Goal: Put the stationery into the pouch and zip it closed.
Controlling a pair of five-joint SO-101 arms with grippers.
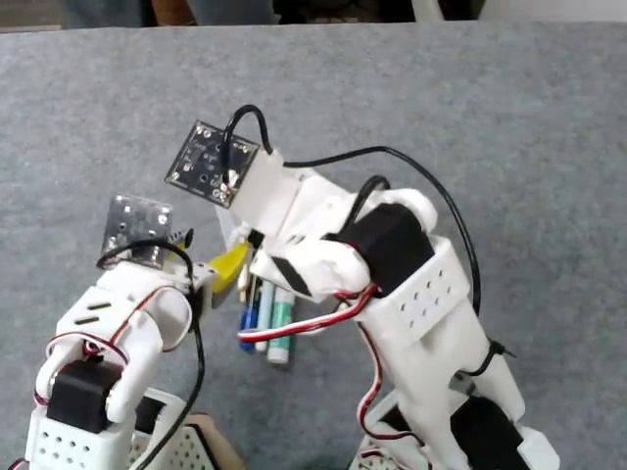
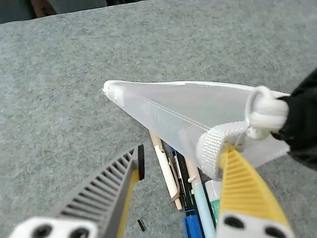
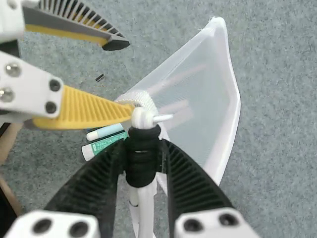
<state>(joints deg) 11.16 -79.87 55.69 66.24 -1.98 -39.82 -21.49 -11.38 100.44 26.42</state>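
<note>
Grey felt covers the tabletop point(image 1: 509, 117) from edge to edge. Its far edge runs along the top of the high view, with dim shapes of the room behind it. A broad stretch of felt lies above and to the right of your two arms, which crowd the lower centre and lower left of that frame. A brown board corner point(image 1: 211, 441) pokes in at the bottom edge, beside the left arm's base.

The pouch point(image 2: 173, 114), a translucent white mesh wedge, is held up off the felt between the arms at mid-frame. Your right hand point(image 3: 143, 144) has its black fingers closed on the pouch's end, just below a white knob point(image 3: 140, 116). Your left hand point(image 2: 183, 151) is spread wide. Its yellow finger touches the pouch's woven loop point(image 2: 213, 144), and its grey finger hangs well apart, gripping nothing.

Below the raised pouch the stationery lies on the felt in a tight row: a cream pen point(image 2: 166, 171), a blue pen point(image 2: 190, 218), a pale blue pen point(image 2: 203, 208) and a green-and-white marker point(image 3: 101, 144). You cannot tell whether their far ends reach into the pouch. A tiny black speck point(image 2: 141, 225) lies on the felt near the grey finger.
</note>
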